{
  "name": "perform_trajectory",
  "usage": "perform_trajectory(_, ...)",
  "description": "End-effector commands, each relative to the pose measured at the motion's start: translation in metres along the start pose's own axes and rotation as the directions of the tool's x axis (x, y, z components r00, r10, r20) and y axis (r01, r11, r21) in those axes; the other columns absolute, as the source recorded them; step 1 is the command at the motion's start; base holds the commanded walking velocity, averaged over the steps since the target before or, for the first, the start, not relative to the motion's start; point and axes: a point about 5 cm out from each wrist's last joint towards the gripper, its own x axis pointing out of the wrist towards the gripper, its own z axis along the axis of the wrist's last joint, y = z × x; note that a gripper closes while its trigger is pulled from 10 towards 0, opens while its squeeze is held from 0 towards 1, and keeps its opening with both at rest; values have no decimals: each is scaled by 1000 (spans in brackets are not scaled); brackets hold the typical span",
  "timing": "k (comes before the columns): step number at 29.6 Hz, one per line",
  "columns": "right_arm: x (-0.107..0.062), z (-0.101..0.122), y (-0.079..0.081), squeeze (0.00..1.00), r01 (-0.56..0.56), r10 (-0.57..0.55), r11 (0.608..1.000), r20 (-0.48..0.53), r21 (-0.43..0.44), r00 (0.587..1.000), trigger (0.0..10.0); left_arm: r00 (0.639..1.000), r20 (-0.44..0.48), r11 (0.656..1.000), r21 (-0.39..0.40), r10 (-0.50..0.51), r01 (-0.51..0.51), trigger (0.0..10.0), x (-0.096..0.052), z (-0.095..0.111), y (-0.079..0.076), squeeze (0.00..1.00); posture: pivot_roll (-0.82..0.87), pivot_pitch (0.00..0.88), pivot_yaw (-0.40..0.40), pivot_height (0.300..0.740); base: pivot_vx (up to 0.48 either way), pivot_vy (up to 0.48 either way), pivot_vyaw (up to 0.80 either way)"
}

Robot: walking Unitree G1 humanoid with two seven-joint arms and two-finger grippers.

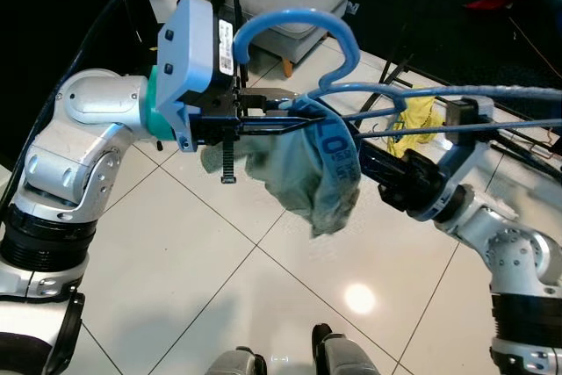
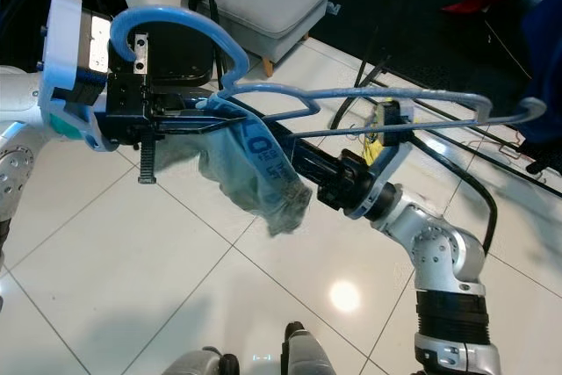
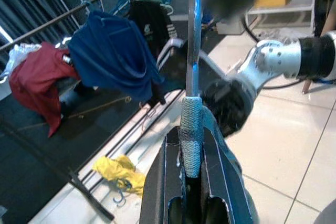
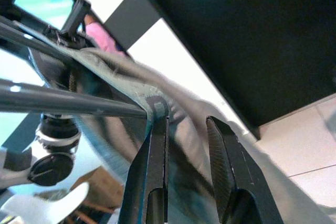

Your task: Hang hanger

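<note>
Mid-frame, left gripper (image 1: 263, 120) clamps the hanger (image 1: 338, 85) level while right gripper (image 4: 186, 129), fingers parted, works the cloth (image 1: 316, 173) onto it.

A white tiled floor (image 1: 219, 261) is carrying a grey footstool (image 1: 303, 6), a yellow cloth (image 1: 420, 120) lying beside the dark legs of a clothes rack (image 3: 79, 187), and a black mat (image 2: 413, 6) spreading behind them.

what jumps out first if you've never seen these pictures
A blue wire hanger with a pale grey-green garment draped on it, held up over the white tiled floor. The left gripper clamps the garment's band over the hanger; the right gripper reaches into the cloth, fingers apart.
</note>
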Motion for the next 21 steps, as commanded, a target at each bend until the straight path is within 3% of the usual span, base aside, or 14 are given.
perform_trajectory(1,-9,1,0,0,34,-34,999,28,-9,999,10000,1000,-22,1000,3,-14,14,10000,0,-2,-1,0,41,141,103,740,0,0,0)
perform_trajectory(5,-27,0,-3,0,120,-119,993,63,-7,991,10000,1000,-25,1000,6,-15,15,10000,-2,-1,1,0,42,146,110,740,0,0,0)
perform_trajectory(8,-31,0,-2,0,136,-135,991,72,-7,988,10000,1000,-25,1000,7,-15,15,10000,-2,0,1,0,42,146,110,740,0,0,0)
perform_trajectory(13,-26,-5,2,0,110,-110,994,59,8,992,10000,1000,-22,1000,9,-14,14,10000,-2,-1,4,0,41,146,112,740,0,0,0)
perform_trajectory(21,-5,-15,-6,0,95,-95,995,-10,-8,995,10000,1000,-5,1000,17,-21,21,10000,-2,4,5,0,48,140,108,740,0,0,0)
